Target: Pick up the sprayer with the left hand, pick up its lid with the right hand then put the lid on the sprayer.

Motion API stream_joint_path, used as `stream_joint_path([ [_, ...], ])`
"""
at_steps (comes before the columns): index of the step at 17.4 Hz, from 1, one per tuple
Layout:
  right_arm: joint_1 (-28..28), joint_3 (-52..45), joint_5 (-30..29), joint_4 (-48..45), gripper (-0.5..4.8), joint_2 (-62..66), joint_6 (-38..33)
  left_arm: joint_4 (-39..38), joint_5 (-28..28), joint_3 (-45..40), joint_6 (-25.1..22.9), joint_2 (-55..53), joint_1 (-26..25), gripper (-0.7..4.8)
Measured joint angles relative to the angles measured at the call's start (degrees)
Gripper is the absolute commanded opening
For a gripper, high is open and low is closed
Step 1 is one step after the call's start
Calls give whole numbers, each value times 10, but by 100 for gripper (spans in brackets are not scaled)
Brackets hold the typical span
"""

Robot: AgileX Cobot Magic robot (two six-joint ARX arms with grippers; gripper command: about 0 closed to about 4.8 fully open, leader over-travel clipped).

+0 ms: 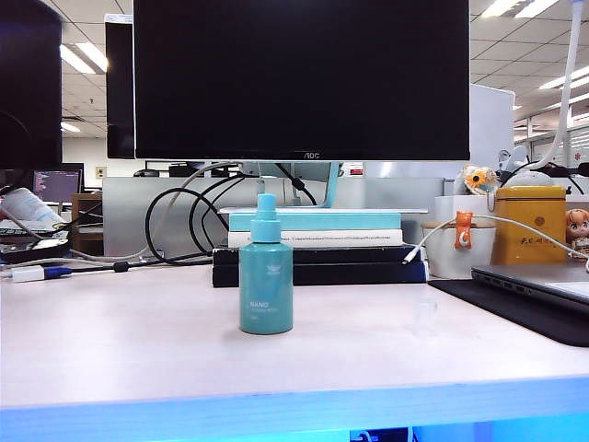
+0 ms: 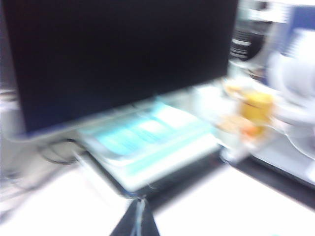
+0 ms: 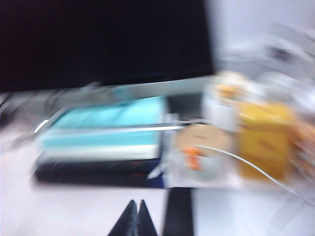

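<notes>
Left gripper (image 2: 135, 219): jaws pressed together, holding nothing; only its dark tips show at the edge of the left wrist view, which is blurred.
Right gripper (image 3: 136, 220): jaws likewise together and empty; dark tips visible in the blurred right wrist view.
Neither gripper: appears in the exterior view, so both are well apart from the task's things.
Sprayer (image 1: 266, 271): stands upright on the pale table (image 1: 138, 341), near its middle, in front of the stack of books (image 1: 317, 244); nozzle head up, uncapped.
Lid (image 1: 424, 317): faint clear cap standing on the table at about 3 o'clock from the sprayer, just beside the dark mat (image 1: 515, 308).
Handling, sprayer: likely light, stiff, smooth plastic that could slip or tip; I would grasp it mid-body, below the shoulder, leaving the nozzle free.
Handling, lid: probably very light, thin-walled and slick; a gentle pinch across its sides, open end down, seems right. Its transparency makes it easy to miss.
Exterior view only: shows the sprayer and lid, and their spacing.
Wrist views only: show the fingertips; both look toward the monitor (image 3: 98, 39), the books and the yellow tin (image 3: 266, 140), with neither sprayer nor lid discernible in the blur.
Step judged: approach, nothing yet picked up.
</notes>
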State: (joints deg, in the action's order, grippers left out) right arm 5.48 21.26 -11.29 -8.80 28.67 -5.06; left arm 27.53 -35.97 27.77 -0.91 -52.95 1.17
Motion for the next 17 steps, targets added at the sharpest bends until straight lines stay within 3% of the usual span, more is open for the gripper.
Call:
stream_joint_path([
  [2, 0, 0, -52, 0, -5, 57, 30, 36, -46, -1, -6, -103, 7, 188],
  [4, 3, 0, -68, 2, -5, 100, 32, 62, -73, -1, -10, -160, 19, 188],
  [6, 3, 0, -92, -15, -4, 158, 32, 98, -141, -1, -54, -225, 42, 188],
  [7, 3, 0, -98, -22, 20, 174, 32, 109, -166, -1, -73, -240, 52, 189],
  [8, 3, 0, -116, -43, 96, 201, 32, 130, -195, -1, -101, -262, 65, 192],
  [9, 3, 0, -134, -64, 218, 228, 32, 147, -205, -1, -117, -282, 75, 246],
  [10, 3, 0, -148, -79, 292, 254, 32, 157, -209, 0, -135, -304, 85, 335],
  [12, 6, 0, -163, -98, 319, 296, 31, 158, -213, 0, -181, -344, 110, 476],
  [14, 19, 0, -176, -116, 388, 337, 31, 165, -213, 0, -217, -380, 130, 479],
  [17, 51, 0, -193, -150, 392, 393, 33, 163, -186, 0, -223, -423, 148, 479],
])
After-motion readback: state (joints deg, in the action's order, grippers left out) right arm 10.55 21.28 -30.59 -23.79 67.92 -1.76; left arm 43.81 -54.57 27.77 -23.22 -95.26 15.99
